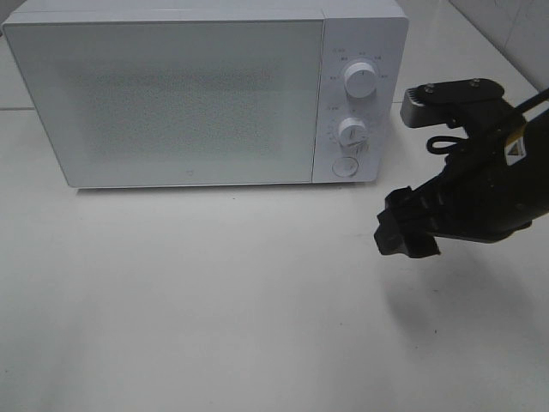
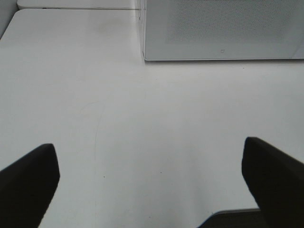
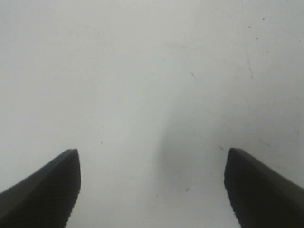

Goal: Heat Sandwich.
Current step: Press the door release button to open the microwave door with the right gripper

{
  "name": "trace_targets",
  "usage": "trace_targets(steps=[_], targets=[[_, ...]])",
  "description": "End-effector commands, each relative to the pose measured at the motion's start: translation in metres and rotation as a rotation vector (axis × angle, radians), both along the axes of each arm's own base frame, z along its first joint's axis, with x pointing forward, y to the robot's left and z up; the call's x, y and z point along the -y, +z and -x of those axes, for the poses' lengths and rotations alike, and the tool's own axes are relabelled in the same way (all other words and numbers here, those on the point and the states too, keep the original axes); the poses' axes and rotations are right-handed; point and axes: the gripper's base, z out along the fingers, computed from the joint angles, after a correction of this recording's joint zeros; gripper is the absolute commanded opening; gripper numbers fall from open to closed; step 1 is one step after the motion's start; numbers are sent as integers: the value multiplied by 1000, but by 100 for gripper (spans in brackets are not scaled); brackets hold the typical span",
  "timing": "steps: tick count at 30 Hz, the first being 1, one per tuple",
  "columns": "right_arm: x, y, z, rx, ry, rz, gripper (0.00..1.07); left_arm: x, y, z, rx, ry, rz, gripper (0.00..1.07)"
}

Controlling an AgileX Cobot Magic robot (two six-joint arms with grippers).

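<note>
the sandwich shows in none of the three views. the microwave (image 1: 171,94) has its door (image 1: 163,99) shut, and the frosted, speckled panel lets nothing inside be made out, so i cannot tell where the sandwich is.

the left arm lies outside the high view. only the left tool (image 2: 149,142) shows, in its own wrist view, as two dark fingertips (image 2: 28,185) cut off by the picture's border. they stand wide apart with bare table between them and grip nothing. a grey strip at the border beside one finger is too cropped to name.

the right arm (image 1: 489,189) is black and cut off by the frame. it comes in over the table's right edge and slopes down toward the middle, with a cable (image 1: 442,144) looped at its wrist. the right tool (image 1: 405,239) hangs above the table, in front of the microwave's panel end and apart from it. its wrist view shows the fingers spread wide, with only table and a soft shadow between them.

the table (image 1: 214,326) is white, with faint scratches and specks. the microwave stands along its far edge, front facing the near edge. two round knobs (image 1: 360,81) sit one above the other on its panel, with a round button (image 1: 344,166) beneath. pale tiles (image 1: 515,26) show beyond the far right corner.
</note>
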Motion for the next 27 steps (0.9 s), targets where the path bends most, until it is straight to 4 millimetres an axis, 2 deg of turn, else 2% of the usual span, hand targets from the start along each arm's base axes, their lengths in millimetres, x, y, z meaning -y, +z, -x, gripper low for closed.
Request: trace_targets(steps=[1,3,5,6,9,10,14,19,23,27], targets=[[8,16,14,-23,30,29,76,0,0,2,21,3,8,98],[15,30,30,-30,59,48,76,0,0,2,21,3,8,98],[17,33,34,-29,67,51,76,0,0,2,21,3,8,98],[22,43,44,-17,91,57,76,0,0,2,21,3,8,98],[29,55,58,15,106,51,76,0,0,2,21,3,8,98],[29,55,58,15,106,51,76,0,0,2,21,3,8,98],[47,76,86,88,113,73,76,0,0,2,21,3,8,98],[56,84,101,120,110,74,76,0,0,2,21,3,8,98],[72,96,130,195,100,69,76,0,0,2,21,3,8,98],[82,102,146,264,91,59,76,0,0,2,21,3,8,98]])
